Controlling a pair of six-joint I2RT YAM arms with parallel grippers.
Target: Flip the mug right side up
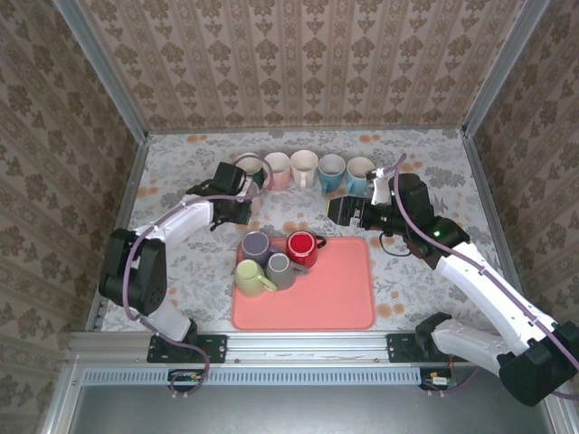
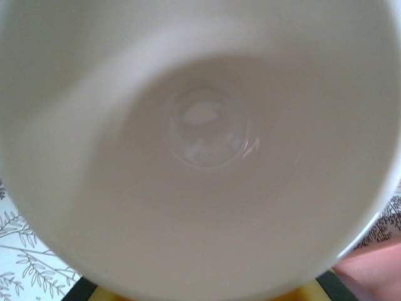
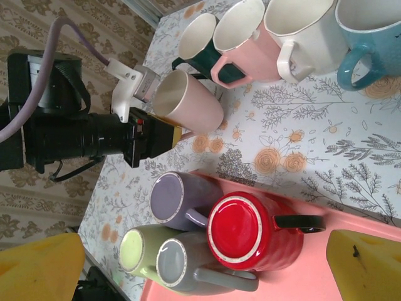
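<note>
I have the left pincer [image 3: 156, 116] clamped on the beige mug's [image 3: 191, 100] handle, sideways for uprighting; right pincer [image 1: 346, 210] wide open, empty.

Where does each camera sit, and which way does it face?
Top external: above and behind the bases, looking down on the table; both arms show.
Left wrist: on the left arm, staring into the pale mug the left gripper holds.
Right wrist: on the right arm, facing the red mug on the tray; yellow fingers at bottom corners.
Shared: top and right wrist both show that held mug.
</note>
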